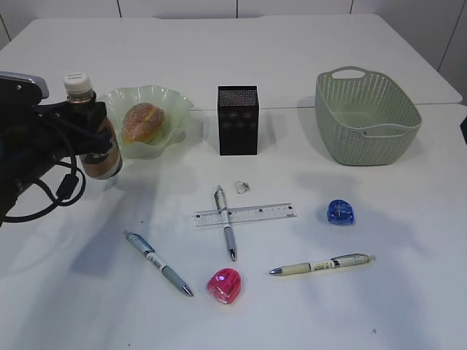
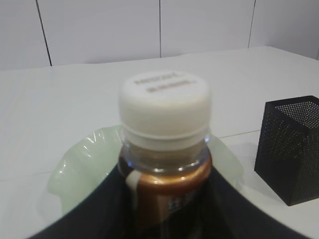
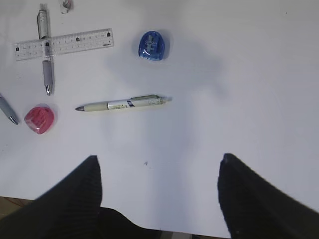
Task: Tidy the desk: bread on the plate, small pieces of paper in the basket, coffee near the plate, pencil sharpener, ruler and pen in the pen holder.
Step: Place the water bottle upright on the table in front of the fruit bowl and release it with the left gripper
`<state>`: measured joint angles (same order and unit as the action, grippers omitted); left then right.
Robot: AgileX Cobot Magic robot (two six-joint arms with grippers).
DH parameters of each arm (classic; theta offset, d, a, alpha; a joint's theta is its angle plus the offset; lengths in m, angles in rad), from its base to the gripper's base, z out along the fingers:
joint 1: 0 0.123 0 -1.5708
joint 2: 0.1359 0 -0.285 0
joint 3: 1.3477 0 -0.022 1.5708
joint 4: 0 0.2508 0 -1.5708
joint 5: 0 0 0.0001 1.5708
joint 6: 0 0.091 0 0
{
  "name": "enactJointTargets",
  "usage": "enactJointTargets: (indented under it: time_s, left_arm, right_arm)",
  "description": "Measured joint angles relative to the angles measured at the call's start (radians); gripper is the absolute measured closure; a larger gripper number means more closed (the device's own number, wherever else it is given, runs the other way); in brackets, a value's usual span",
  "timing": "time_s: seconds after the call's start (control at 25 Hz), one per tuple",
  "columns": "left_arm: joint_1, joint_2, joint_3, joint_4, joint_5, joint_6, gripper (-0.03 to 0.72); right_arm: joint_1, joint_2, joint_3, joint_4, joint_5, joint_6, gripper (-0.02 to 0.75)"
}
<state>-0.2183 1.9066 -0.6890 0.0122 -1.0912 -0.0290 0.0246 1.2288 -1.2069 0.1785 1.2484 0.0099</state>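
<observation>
1. the coffee (image 1: 93, 127) stands upright in my left claw (image 1: 91, 142), clamped around its brown body just left of the plate (image 1: 175, 102); whether its base touches the table (image 1: 379, 306) i cannot tell.
2. the relation that counts: the plate lies immediately right of the bottle, its ruffled rim almost against it, so i judge the coming move to be a straight set-down and release here, with no sideways travel.
3. the bottle's long axis is vertical; white cap on top, swirled brown label partly hidden by the claw.
4. the bread (image 1: 143, 122) already sits in the plate, and the pen holder (image 1: 238, 120) stands farther right.
5. my right claw (image 3: 159, 199) hangs wide and empty over the near right table, closest to the cream pen (image 3: 123, 103) and the blue sharpener (image 3: 152, 46).
</observation>
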Motion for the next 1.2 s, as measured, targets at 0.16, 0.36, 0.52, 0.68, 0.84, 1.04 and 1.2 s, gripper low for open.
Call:
enactJointTargets:
  time_s: [0.16, 0.36, 0.52, 0.68, 0.84, 1.04, 1.2]
  left_arm:
    - [0.000, 0.017, -0.004, 0.000, -0.003, 0.000, 0.434]
    - [0.000, 0.055, -0.006, 0.000, -0.003, 0.000, 0.433]
    - [0.000, 0.083, -0.006, 0.000, -0.003, 0.000, 0.433]
    - [0.000, 0.088, -0.007, 0.000, -0.003, 0.000, 0.433]
    - [0.000, 0.096, -0.008, 0.000, -0.007, 0.000, 0.432]
    - [0.000, 0.119, -0.015, 0.000, -0.020, 0.000, 0.431]
    - [0.000, 0.129, -0.015, 0.000, -0.036, 0.000, 0.431]
  right_arm:
    - [0.000, 0.000, 0.000, -0.006, 0.000, -0.002, 0.173]
    - [0.000, 0.000, 0.000, -0.017, 0.000, -0.004, 0.174]
    - [0.000, 0.000, 0.000, -0.029, 0.000, -0.004, 0.174]
    - [0.000, 0.000, 0.000, -0.029, 0.000, -0.010, 0.174]
    - [0.000, 0.000, 0.000, -0.029, 0.000, -0.010, 0.174]
    - [0.000, 0.000, 0.000, -0.030, 0.000, -0.010, 0.174]
    - [0.000, 0.000, 0.000, -0.030, 0.000, -0.010, 0.174]
